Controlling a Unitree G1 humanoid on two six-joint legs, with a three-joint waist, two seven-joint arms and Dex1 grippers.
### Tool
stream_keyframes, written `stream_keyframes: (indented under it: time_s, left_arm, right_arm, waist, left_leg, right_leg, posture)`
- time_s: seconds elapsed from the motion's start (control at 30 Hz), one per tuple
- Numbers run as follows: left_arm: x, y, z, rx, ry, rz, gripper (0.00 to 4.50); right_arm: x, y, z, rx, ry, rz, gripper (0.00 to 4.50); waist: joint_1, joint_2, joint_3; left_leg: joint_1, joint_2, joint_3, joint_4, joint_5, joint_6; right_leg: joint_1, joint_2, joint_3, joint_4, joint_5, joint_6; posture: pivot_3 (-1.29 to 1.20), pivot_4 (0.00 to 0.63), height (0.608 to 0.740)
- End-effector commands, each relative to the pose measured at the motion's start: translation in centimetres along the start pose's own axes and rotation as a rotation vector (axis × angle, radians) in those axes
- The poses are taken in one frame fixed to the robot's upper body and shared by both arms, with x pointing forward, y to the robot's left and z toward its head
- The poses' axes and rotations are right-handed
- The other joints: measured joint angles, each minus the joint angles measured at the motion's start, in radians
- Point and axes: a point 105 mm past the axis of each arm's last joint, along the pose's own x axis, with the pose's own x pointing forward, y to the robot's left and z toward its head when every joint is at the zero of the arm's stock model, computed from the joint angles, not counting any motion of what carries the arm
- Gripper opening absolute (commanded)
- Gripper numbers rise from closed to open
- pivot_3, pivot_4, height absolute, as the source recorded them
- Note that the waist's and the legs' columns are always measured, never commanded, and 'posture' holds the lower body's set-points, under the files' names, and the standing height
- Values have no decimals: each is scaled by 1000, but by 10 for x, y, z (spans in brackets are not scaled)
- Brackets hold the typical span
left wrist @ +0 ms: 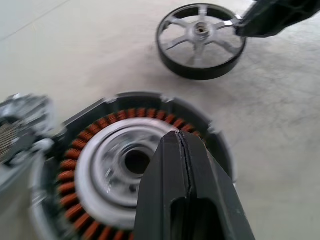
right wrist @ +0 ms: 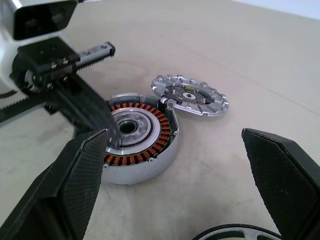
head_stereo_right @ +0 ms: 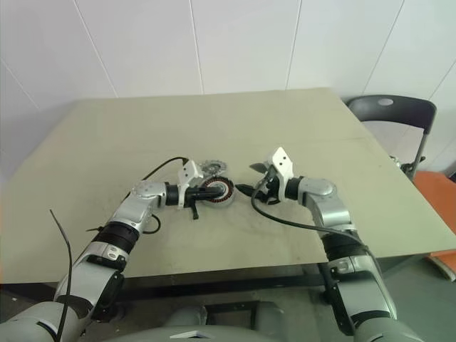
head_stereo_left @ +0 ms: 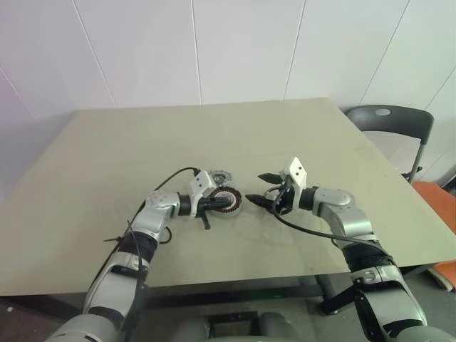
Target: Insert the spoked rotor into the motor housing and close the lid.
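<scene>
Presently we move the closed left gripper [left wrist: 182, 150] over the motor housing. The right gripper [right wrist: 175, 165], jaws wide and empty, must next take the spoked rotor [left wrist: 201, 40] lying near the housing; the lid [right wrist: 190, 95] waits just beside it.

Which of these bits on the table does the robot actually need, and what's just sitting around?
Needed:
- motor housing
- spoked rotor
- lid
- left hand, shut
- right hand, open

Just around:
- table
- chair

Beige table [head_stereo_left: 107, 157], dark chair [head_stereo_left: 399, 125] beside it, white wall [head_stereo_left: 214, 43].
</scene>
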Motion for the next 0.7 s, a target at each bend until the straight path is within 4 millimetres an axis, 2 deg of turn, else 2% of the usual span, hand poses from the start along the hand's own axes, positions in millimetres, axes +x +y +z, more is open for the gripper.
stream_keyframes:
  time_s: [0.03,0.17,0.27,0.33,0.4,0.5,0.7]
  left_arm:
    - [3,0,2,20,12,2,23]
    - [-1,16,12,77,-13,90,23]
    - [-9,42,36,88,-125,239,23]
    - [-15,52,57,45,-232,277,23]
    - [-18,55,69,21,-290,273,23]
    - [-22,51,69,30,-266,215,23]
    - [-29,46,46,29,-168,168,23]
  right_arm:
    - [1,-4,17,-41,-48,-7,4500]
    - [1,-5,16,-42,-48,-10,4500]
    - [1,-5,16,-42,-46,-11,4500]
    - [1,-5,15,-41,-44,-11,4500]
    - [2,-5,14,-41,-41,-11,4500]
    - [2,-5,13,-42,-37,-11,4500]
    - [2,-5,12,-40,-35,-13,4500]
  waist:
    - [0,0,0]
    - [-1,0,0]
    - [-1,0,0]
    - [-2,-1,0]
    - [-2,-1,0]
    - [-3,0,0]
    - [-4,0,0]
  left_leg:
    - [0,0,0,0,0,0]
    - [0,0,0,0,0,0]
    - [0,0,0,1,0,0]
    - [0,1,0,3,0,0]
    - [-1,1,0,4,0,0]
    - [-1,0,0,4,0,0]
    - [-1,0,0,1,0,0]
  right_leg:
    - [0,0,0,0,0,0]
    - [0,1,0,0,0,0]
    - [0,1,0,1,0,0]
    - [0,1,0,2,0,0]
    - [0,1,0,3,0,0]
    - [0,1,0,2,0,0]
    - [-1,1,0,1,0,0]
  posture:
    - [0,0,740]
    - [0,0,740]
    - [0,0,740]
    - [0,0,740]
    - [0,0,740]
    - [0,0,740]
    - [0,0,740]
